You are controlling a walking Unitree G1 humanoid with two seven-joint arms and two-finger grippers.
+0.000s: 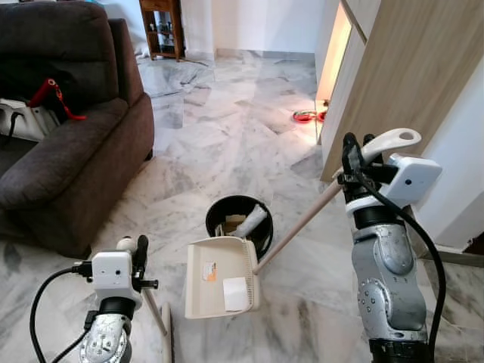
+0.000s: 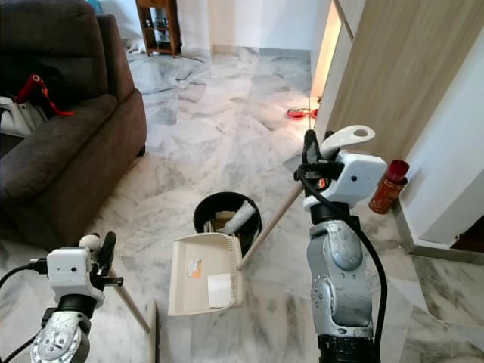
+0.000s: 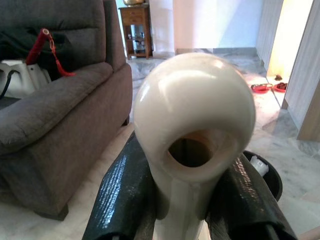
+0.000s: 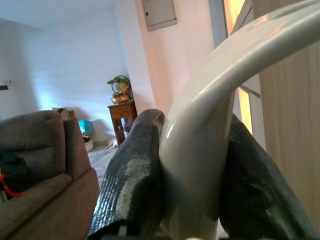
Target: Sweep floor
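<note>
A cream dustpan is held above the marble floor with a white scrap of paper lying in it. Its long handle slants up to my right gripper, which is shut on the curved grip, black fingers on either side. Just behind the pan stands a round black bin holding some rubbish. My left gripper is shut on the top of the cream broom handle, whose end has a hole. The stick runs down to the broom head at the bottom edge.
A dark brown sofa fills the left side, with a white object and red strap on it. A wooden panel stands on the right, a red bottle beside it. Red bowls sit near the doorway. A wooden side table is far back.
</note>
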